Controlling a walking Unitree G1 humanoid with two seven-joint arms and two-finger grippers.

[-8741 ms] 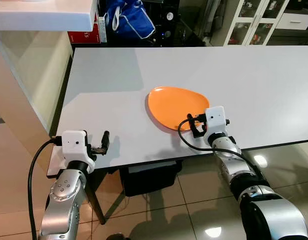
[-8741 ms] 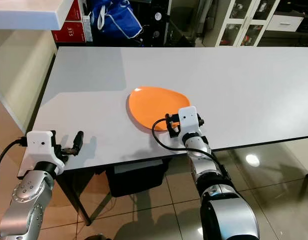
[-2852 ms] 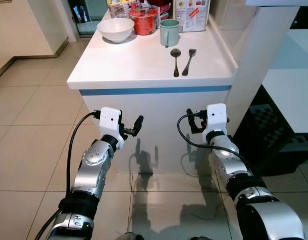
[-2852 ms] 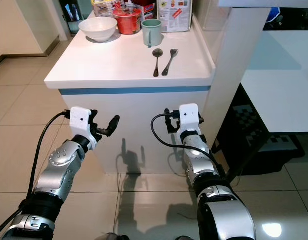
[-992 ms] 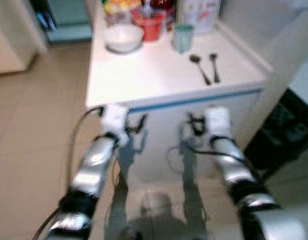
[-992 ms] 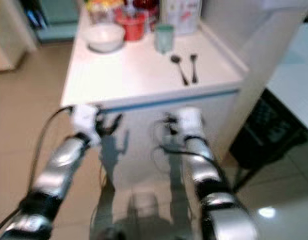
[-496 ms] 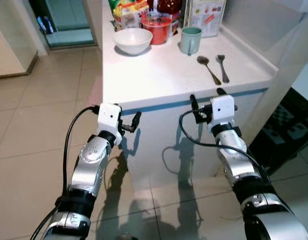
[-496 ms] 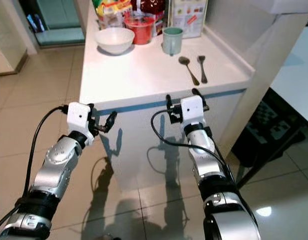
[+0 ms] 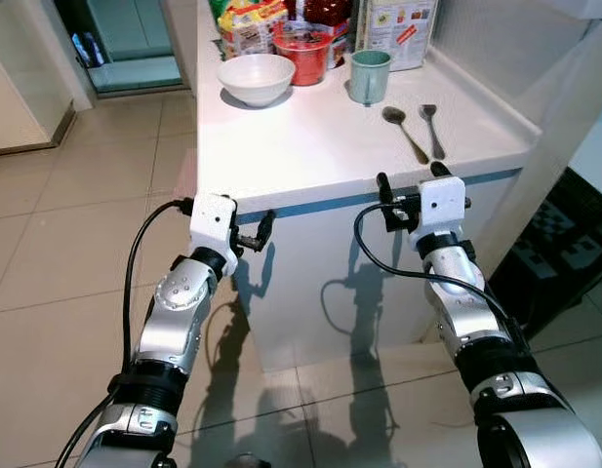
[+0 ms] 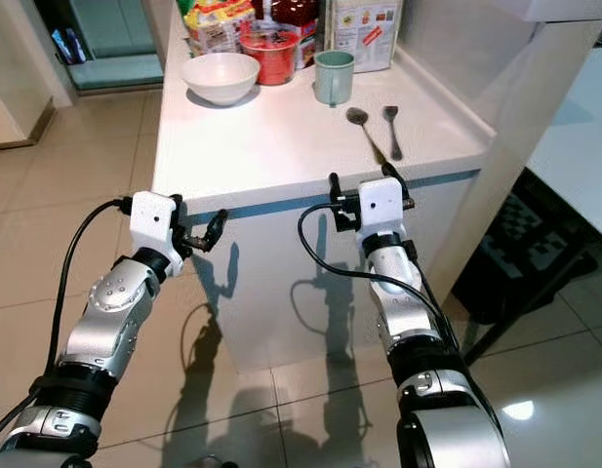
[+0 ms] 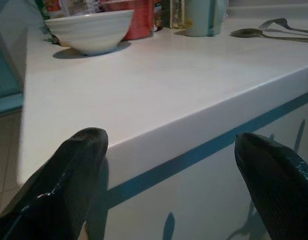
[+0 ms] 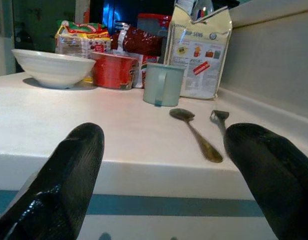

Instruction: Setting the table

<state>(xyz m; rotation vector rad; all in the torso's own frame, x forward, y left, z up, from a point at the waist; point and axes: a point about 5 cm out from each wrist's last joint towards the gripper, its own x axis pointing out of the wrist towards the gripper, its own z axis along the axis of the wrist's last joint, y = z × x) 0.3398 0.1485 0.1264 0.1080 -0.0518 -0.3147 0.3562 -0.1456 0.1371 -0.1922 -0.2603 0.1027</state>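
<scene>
At the white counter (image 9: pixel 310 136), we are no closer than half a second ago; our right gripper (image 9: pixel 410 182), fingers spread and empty, now rises to its front edge, nearest the spoon (image 9: pixel 402 130) and fork (image 9: pixel 431 128). Our left gripper (image 9: pixel 261 226), also released, waits below. Behind the mug (image 9: pixel 368 75), a packet (image 12: pixel 198 55) reads "SENS".

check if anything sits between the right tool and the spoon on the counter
Nothing visible does. The right tool is open at the counter's front edge, and the spoon lies just past it on bare top, beside the fork. The mug stands farther back.
</scene>
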